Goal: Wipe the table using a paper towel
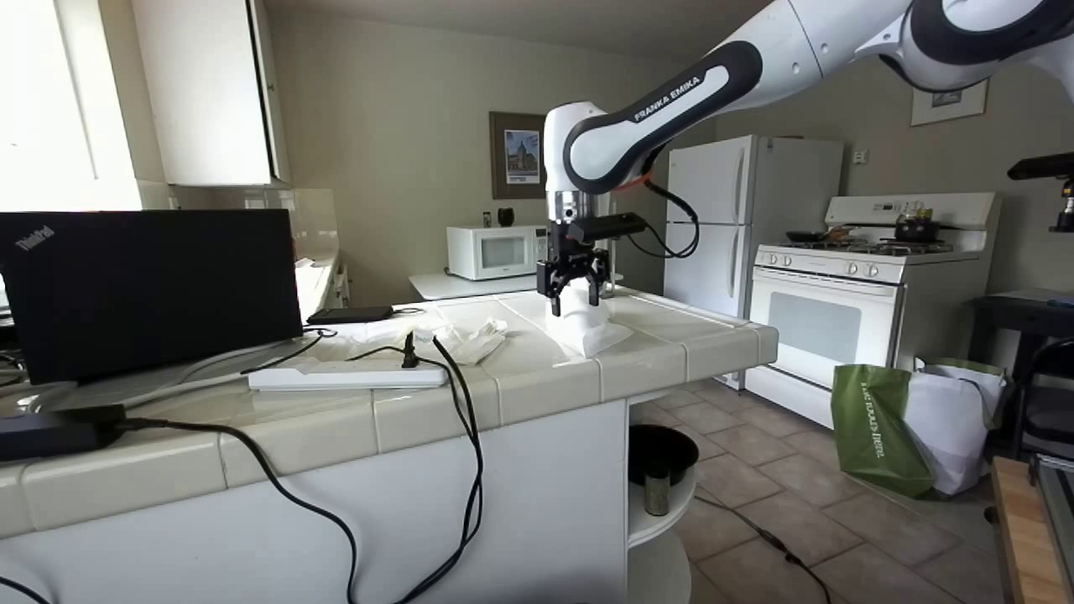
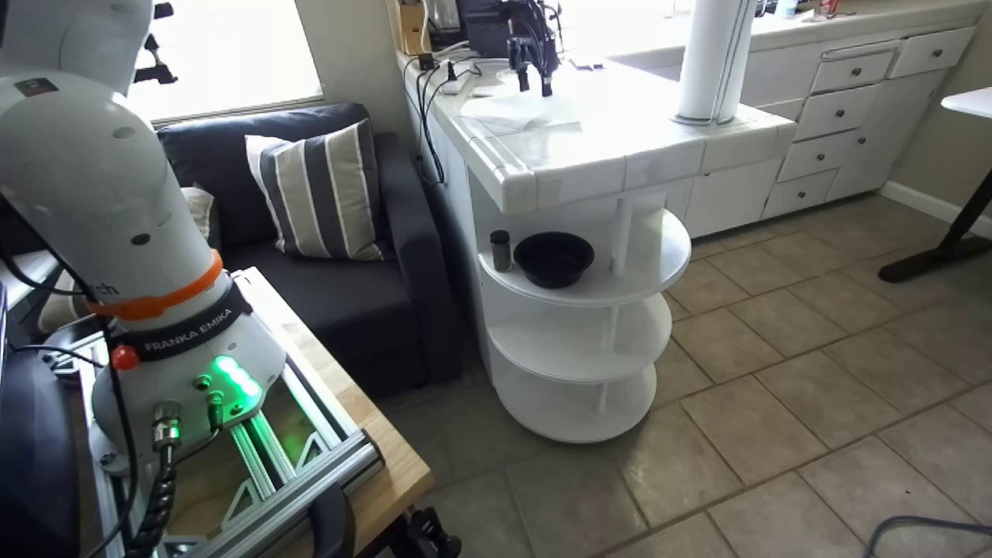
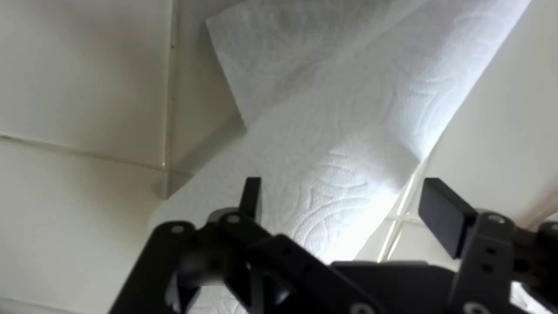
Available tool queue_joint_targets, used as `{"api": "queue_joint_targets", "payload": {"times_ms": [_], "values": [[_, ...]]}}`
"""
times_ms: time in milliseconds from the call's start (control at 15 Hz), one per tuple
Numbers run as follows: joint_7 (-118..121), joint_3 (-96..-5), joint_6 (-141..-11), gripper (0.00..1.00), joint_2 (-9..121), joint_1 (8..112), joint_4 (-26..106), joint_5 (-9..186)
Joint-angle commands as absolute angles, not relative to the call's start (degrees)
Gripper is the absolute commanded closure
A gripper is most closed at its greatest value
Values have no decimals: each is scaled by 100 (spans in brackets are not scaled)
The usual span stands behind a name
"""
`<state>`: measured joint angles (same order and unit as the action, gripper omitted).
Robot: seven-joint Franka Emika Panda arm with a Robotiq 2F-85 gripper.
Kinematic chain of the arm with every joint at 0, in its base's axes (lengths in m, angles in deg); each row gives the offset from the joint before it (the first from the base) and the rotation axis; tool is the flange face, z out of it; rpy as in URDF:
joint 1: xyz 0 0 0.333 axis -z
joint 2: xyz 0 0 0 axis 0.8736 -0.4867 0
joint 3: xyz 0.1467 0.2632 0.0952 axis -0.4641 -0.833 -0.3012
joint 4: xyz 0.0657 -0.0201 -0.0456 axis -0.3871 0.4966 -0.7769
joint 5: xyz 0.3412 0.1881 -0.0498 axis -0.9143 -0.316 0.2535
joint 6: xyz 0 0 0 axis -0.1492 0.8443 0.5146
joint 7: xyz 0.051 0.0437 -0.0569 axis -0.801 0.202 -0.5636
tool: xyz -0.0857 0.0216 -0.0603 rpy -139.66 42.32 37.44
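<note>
The dark laptop (image 1: 155, 294) is displaying “ThinkPad” on its lid. The robot arm (image 1: 671, 113) is bearing “FRANKA EMIKA” along its side; in an exterior view, its base (image 2: 172, 376) is repeating that name on a black band (image 2: 188, 332) (a partial “ch” is showing above the orange ring (image 2: 170, 297)). From where I am standing, the vertical lettering on the green bag (image 1: 877, 432) is escaping my reading.

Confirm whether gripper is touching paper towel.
Cannot tell: in the wrist view, the open gripper overlaps the paper towel, but neither contact nor gap shows.
</note>
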<state>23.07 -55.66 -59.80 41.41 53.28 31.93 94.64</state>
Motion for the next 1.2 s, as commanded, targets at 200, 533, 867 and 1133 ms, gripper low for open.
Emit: {"api": "queue_joint_targets", "payload": {"times_ms": [200, 533, 867, 1133], "values": [[2485, -5409, -5483, 62, 3705, 5147, 2668, 9252], [2629, -5431, -4984, 100, 3915, 5104, 2535, 9135], [2763, -5394, -5294, 100, 4702, 5112, 2862, 9029], [3291, -5155, -5859, 100, 5232, 5231, 3153, 9209]]}}
